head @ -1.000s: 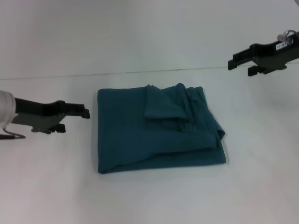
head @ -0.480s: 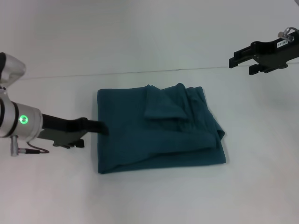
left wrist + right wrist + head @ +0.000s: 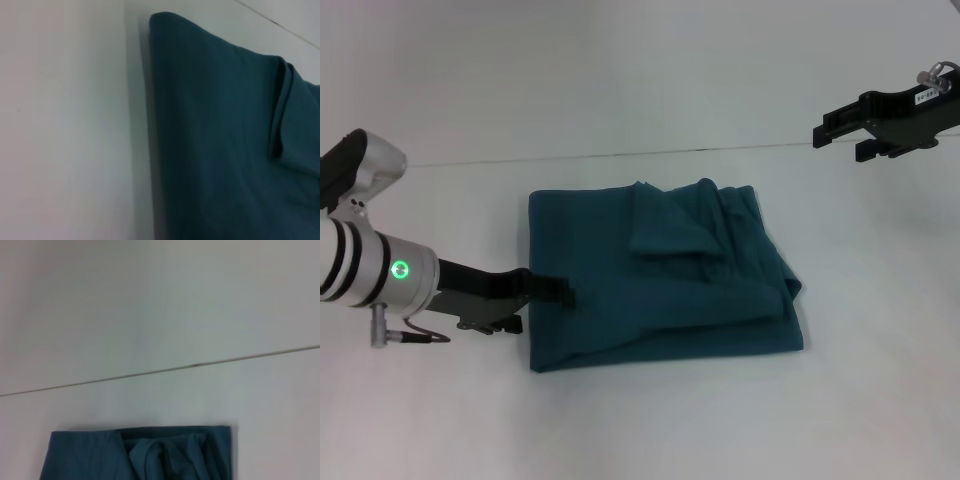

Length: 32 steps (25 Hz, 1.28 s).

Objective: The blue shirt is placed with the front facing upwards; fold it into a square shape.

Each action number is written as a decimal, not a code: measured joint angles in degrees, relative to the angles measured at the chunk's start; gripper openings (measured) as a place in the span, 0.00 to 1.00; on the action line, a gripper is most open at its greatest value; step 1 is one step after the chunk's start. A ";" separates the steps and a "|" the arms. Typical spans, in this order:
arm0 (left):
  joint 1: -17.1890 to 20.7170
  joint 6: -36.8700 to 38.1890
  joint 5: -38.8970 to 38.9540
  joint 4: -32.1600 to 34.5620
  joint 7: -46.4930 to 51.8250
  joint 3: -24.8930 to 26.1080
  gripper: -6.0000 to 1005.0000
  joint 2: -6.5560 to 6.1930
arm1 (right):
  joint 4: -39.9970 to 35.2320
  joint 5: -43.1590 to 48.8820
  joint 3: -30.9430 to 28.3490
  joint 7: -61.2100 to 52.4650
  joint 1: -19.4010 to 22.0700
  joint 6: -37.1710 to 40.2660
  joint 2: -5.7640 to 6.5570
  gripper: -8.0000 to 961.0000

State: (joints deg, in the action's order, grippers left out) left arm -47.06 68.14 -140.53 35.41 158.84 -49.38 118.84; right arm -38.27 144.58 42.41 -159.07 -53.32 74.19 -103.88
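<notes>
1 garment lies on the white table (image 3: 440, 420): the blue shirt (image 3: 660, 275), already folded into a rough square near the middle of the head view. Its left and near edges are fairly straight, while the right side is bunched, with a smaller flap of cloth lying on top toward the far right part and a rounded fold at the near right corner. No lettering shows on the upper face.

The left gripper (image 3: 552, 290) reaches in low from the robot's left, its dark fingers lying over the shirt's left edge, about halfway along that side. From here I cannot tell whether the fingers are parted or together, nor whether they hold any cloth. A green light glows on the silver wrist behind it. The left wrist view shows only the shirt (image 3: 225, 145) close up, with its straight folded edge beside bare table (image 3: 65, 125) and a raised crease toward one side.

The right gripper (image 3: 832, 135) hangs well apart from the shirt, high at the far right; it is open. The right wrist view looks down on the shirt's far edge (image 3: 145, 452) and on a thin dark seam (image 3: 195, 365) crossing the table beyond it.
</notes>
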 joint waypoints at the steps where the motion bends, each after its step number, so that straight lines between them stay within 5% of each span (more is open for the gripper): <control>1: -0.18 -0.22 0.02 -0.37 -0.11 -0.01 0.94 0.05 | 0.12 0.00 0.10 0.04 -0.01 -0.13 0.00 0.77; 18: -7.68 -5.89 -0.40 -5.76 -1.34 -4.56 0.89 1.34 | 0.39 -0.41 -0.23 0.61 0.14 0.36 -0.14 0.77; 23: -7.64 -5.30 -0.13 -5.18 -1.82 -4.51 0.69 1.68 | 0.39 -0.51 -0.23 0.81 0.23 0.31 -0.16 0.77; 26: -7.18 -4.02 -0.03 -3.27 -2.15 -4.44 0.46 2.46 | 0.39 -0.53 -0.23 1.12 0.24 0.24 -0.25 0.77; 32: -6.21 -1.59 0.01 0.89 -3.01 -4.40 0.34 4.03 | 0.39 -0.59 -0.22 1.30 0.24 0.09 -0.37 0.77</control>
State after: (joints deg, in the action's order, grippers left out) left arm -53.26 66.56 -140.53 36.31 155.83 -53.78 122.88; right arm -37.88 143.99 42.19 -157.77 -53.08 74.27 -104.25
